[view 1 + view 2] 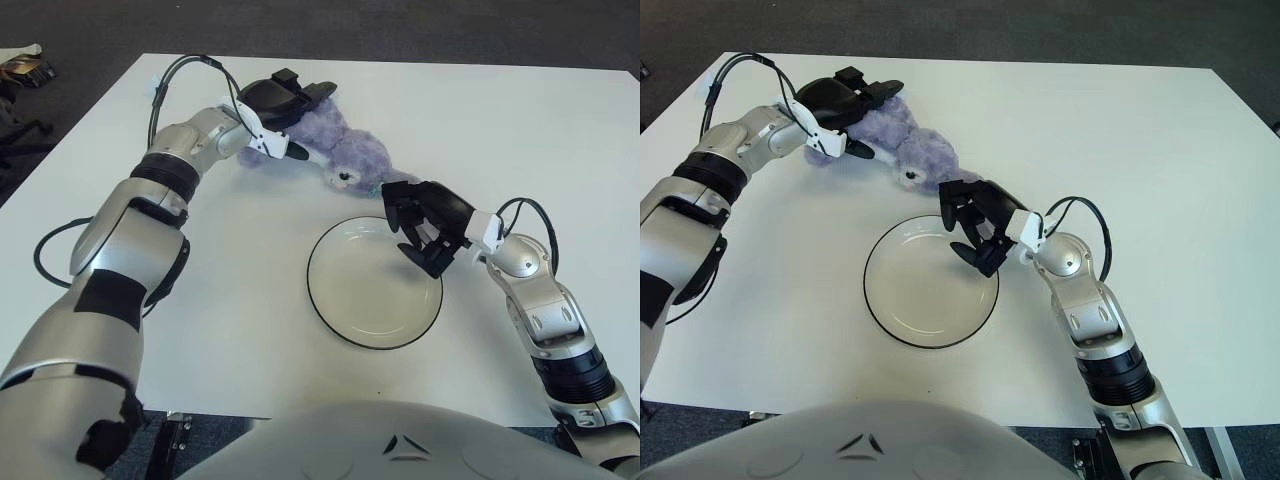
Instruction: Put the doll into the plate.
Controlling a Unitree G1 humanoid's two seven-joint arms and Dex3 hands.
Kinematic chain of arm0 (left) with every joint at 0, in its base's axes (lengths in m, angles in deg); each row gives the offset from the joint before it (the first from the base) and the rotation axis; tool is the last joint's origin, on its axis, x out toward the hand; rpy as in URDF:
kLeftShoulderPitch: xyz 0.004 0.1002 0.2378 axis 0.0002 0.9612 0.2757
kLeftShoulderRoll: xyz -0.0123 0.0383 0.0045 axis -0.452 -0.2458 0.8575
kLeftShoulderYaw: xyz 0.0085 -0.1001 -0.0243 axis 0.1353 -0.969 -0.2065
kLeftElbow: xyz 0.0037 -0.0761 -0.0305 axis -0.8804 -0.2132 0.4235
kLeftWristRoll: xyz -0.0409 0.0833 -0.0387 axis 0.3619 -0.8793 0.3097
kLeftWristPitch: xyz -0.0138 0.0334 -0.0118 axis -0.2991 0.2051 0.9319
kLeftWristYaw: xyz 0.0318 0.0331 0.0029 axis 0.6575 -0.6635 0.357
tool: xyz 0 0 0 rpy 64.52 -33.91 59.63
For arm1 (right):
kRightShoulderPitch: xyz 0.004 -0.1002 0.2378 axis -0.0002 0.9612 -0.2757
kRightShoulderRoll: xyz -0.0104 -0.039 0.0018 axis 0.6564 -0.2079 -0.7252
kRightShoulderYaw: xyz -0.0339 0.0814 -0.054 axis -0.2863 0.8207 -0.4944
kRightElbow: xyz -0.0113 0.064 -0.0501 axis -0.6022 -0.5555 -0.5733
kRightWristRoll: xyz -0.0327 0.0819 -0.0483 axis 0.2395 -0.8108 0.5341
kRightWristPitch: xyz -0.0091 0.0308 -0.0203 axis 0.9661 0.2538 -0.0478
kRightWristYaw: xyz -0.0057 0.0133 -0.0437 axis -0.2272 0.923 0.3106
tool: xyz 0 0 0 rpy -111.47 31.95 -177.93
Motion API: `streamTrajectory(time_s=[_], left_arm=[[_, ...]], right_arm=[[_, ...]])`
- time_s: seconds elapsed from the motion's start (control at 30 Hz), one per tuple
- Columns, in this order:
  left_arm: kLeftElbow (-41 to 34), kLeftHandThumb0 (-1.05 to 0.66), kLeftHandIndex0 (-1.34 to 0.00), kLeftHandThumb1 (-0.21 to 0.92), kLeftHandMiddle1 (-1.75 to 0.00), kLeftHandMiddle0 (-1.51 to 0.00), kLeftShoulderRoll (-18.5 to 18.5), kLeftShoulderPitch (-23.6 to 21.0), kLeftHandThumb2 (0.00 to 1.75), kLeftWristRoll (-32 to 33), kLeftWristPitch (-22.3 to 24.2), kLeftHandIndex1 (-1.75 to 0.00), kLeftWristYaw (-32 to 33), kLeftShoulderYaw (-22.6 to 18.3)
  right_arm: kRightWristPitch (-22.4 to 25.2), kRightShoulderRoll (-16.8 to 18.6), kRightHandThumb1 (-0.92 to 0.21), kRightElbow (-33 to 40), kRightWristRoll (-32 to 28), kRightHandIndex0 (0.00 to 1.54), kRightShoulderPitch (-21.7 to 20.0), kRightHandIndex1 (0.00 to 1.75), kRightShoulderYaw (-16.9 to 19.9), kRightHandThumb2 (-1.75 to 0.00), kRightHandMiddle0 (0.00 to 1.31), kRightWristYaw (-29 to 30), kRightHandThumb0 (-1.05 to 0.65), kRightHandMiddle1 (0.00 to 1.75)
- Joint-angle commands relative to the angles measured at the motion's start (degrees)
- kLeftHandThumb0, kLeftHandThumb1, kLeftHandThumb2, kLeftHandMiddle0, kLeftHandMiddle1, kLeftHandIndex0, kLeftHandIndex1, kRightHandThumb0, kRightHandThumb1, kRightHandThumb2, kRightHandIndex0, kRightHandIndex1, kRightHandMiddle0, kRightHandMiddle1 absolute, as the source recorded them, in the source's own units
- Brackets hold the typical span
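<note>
**Left eye view: doll at the far left, plate bare**

Left eye view shows the left hand [283, 103] with its black fingers [318, 91] curled over the top of the doll [340, 150], one finger tucked under its near side, so the hand is open around the purple plush at its left end. The doll lies on the table [560, 130], stretched from the hand down toward the plate [335, 300], its pale face turned toward the plate's far rim. It is outside the plate, just beyond that rim.

The right hand [428, 225] shows over the plate's far right edge, right next to the doll's face end. Its fingers [402, 212] are bent and nearly closed, with nothing between them; whether they touch the doll or the rim cannot be told. This hand stands between the doll and the right part of the plate. A black cable loops off its wrist.

The plate is clear with a dark rim and has nothing in it. It sits near the middle of the table, in front of the robot's body.

A black cable arcs above the left forearm. Beyond the table's far left corner, on the dark floor, lies a small dark and yellowish thing [25, 68], too small to identify.
</note>
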Motion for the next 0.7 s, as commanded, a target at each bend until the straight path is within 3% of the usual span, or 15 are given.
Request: streamTrajectory(time_s=[0.0,0.37,0.67], left_arm=[[0.93,-1.05,0.00,0.92,-0.57,0.00,0.80,-0.69,0.42,-0.75,1.73,0.00,3.58,0.57],[3.29,-1.04,0.00,0.92,-0.35,0.00,3.54,0.38,0.45,0.11,8.71,0.00,14.19,-0.22],[2.47,-1.05,0.00,0.92,-0.27,0.00,4.83,1.54,0.54,2.16,12.34,0.00,16.01,-1.41]], right_arm=[[0.79,-0.45,-0.13,-1.71,-0.37,1.27,1.81,1.75,-0.35,-1.54,0.78,-0.94,-0.57,1.75],[0.24,-0.54,-0.12,-2.30,-0.32,1.27,1.96,1.75,-0.22,-1.55,0.78,-1.07,-0.57,1.75],[-1.29,-1.33,-0.12,-3.10,0.60,1.29,1.87,1.75,-0.54,-1.56,0.79,-1.44,-0.58,1.75]])
